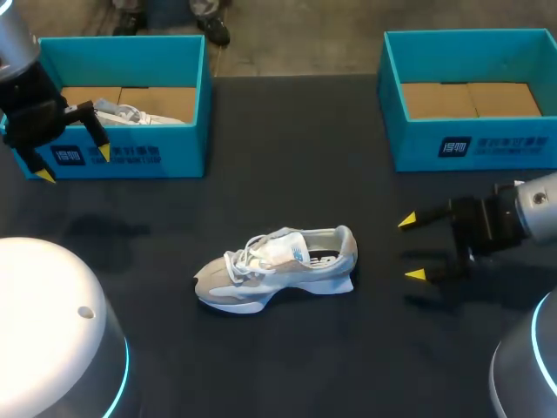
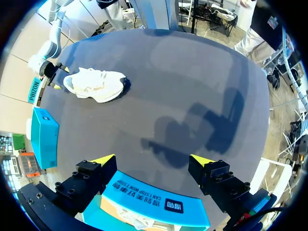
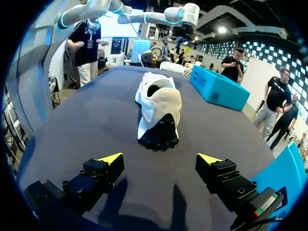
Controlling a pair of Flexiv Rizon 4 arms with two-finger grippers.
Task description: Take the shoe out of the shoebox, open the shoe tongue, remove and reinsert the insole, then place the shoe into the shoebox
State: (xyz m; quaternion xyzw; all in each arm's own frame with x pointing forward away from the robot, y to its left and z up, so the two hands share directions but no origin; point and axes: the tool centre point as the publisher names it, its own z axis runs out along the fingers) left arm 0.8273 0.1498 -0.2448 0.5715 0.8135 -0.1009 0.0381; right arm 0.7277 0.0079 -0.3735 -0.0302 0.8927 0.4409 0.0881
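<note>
A white and beige sneaker (image 1: 277,269) stands on its sole in the middle of the dark table, toe to the left; it shows far ahead of the fingers in the left wrist view (image 2: 95,84) and heel-on in the right wrist view (image 3: 159,108). My left gripper (image 1: 71,163) hangs open over the front wall of the left teal shoebox (image 1: 130,153), with both fingertips in front of that wall. My right gripper (image 1: 410,247) stands open to the right of the shoe's heel, empty (image 3: 161,159). A second white shoe (image 1: 126,114) lies in the left shoebox.
A second teal shoebox (image 1: 474,144) with a cardboard floor stands at the back right; it shows at the lower right edge of the right wrist view. Two white robot bases sit at the front corners.
</note>
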